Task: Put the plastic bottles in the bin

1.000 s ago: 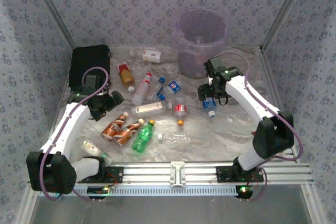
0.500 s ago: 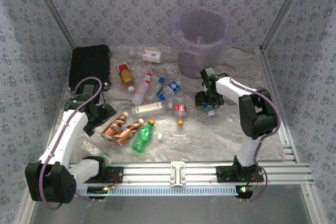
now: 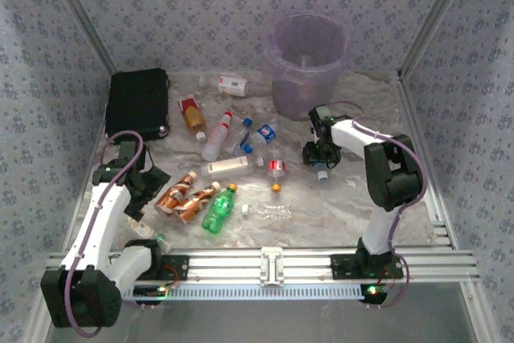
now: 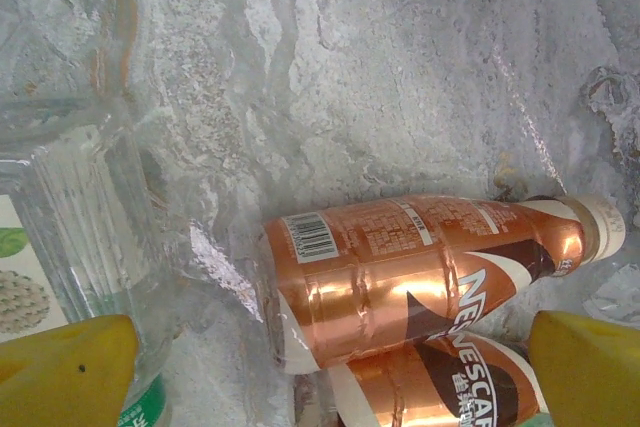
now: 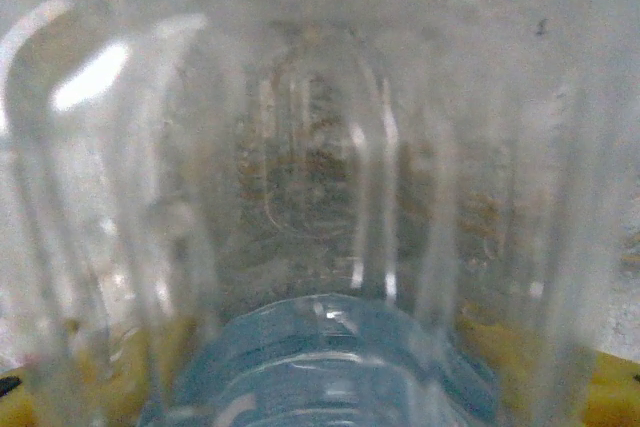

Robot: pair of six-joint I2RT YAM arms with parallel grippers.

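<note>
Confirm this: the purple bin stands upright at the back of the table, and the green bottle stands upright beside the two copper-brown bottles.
Not quite. The green bottle lies on its side, not upright, as the top external view shows. The rest holds: the purple bin stands upright at the back, and the green bottle is beside the two copper-brown bottles.

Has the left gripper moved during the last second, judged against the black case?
Yes. The left gripper has drawn back toward the near edge, away from the black case and nearer the copper-brown bottles.
</note>
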